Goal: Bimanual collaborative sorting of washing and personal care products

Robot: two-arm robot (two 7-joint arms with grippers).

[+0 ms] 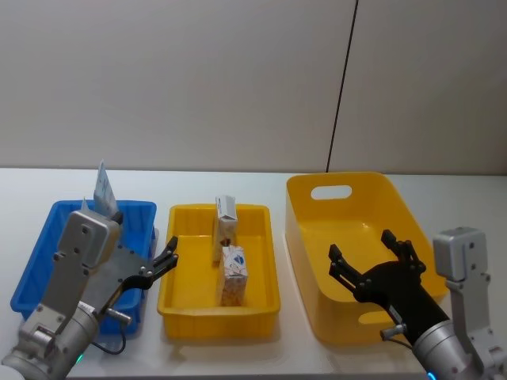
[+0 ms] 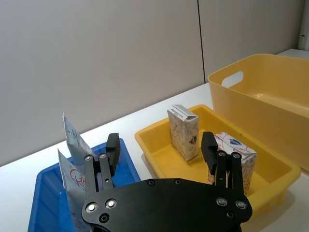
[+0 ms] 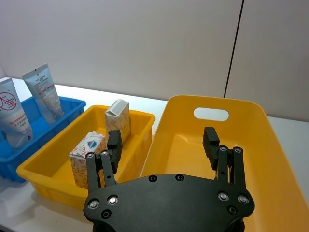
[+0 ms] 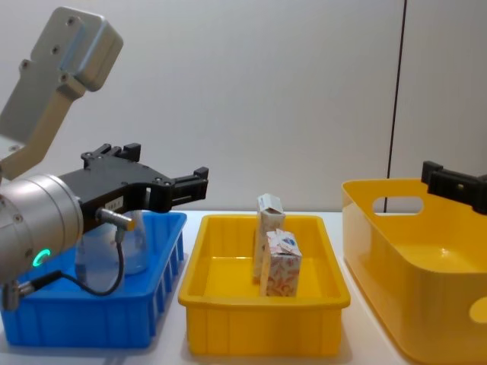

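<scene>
Out on the left, left end effector (image 2: pixel 160 147) hovering above the right-hand edge of the blue bin (image 1: pixel 135 210), fingers (image 2: pixel 112 147) spread wide, nothing held. Aimed across toward the shallow yellow tray (image 1: pixel 190 209) next door.

Inside the blue bin, two tubes standing on end side by side, crimped ends up: large white-and-pale-blue squeeze tube (image 3: pixel 12 113) with a red ring mark, and translucent bluish tube (image 3: pixel 43 89) right beside it.

Middle of the tabletop (image 1: pixel 459 206), the shallow yellow tray with two cartons, both upright. Toward the far side, taller cream carton (image 1: pixel 225 229), top flap folded over. Just in front of it, nearer the robot, small orange-patterned white carton (image 1: pixel 233 275). Very close together; touching or not, cannot tell.

Over to the right, right end effector (image 1: pixel 360 247) hanging over the large yellow tub (image 1: pixel 356 207), within its rim as seen from the head view. Fingers well apart, nothing between them. In the tub's far wall, an oval handle slot; tub just beside the tray, taller than it in the chest view.
</scene>
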